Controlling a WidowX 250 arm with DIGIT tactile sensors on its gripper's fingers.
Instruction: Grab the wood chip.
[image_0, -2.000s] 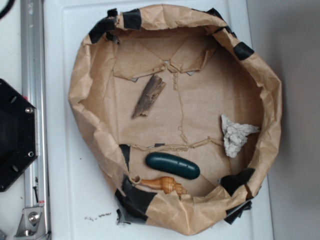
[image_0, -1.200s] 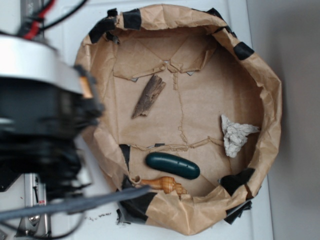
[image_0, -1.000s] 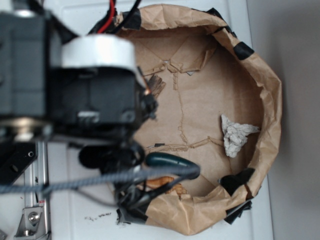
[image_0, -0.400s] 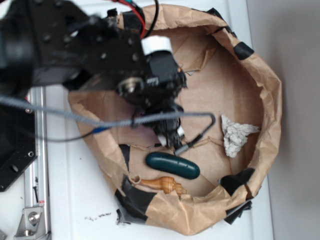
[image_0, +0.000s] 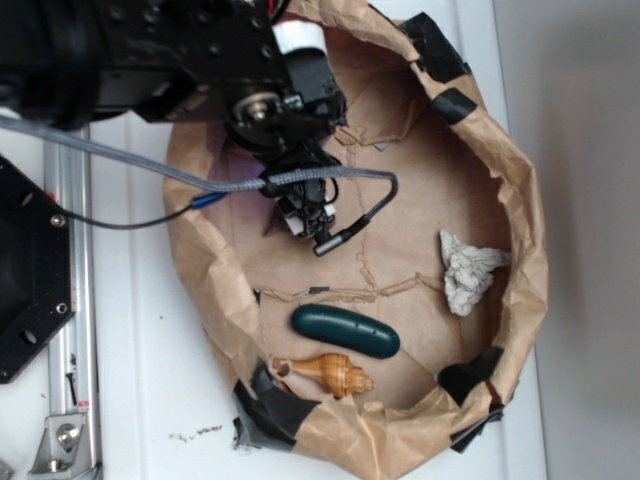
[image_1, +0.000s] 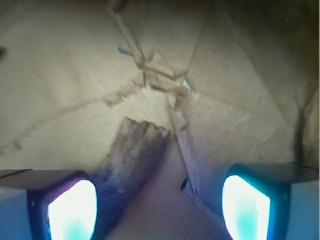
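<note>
Exterior view: a round nest of crumpled brown paper (image_0: 520, 190), patched with black tape at the rim, sits on a white surface (image_0: 140, 380). Inside it, near the lower edge, lie a dark green oblong (image_0: 345, 331) and, just below it, a tan spiral shell (image_0: 325, 372). A crumpled white wad (image_0: 467, 270) rests against the right wall. The black robot arm (image_0: 150, 50) reaches in from the upper left and covers the upper-left part of the floor; the wood chip is not visible from this camera.

Wrist view: the wood chip (image_1: 131, 152) lies flat on the paper floor, its ragged end pointing away, its near end cut off by the frame. The gripper (image_1: 159, 210) is spread wide, and the chip lies between the fingers (image_1: 72, 210), closer to the left one. Contact cannot be judged; the picture is blurred
</note>
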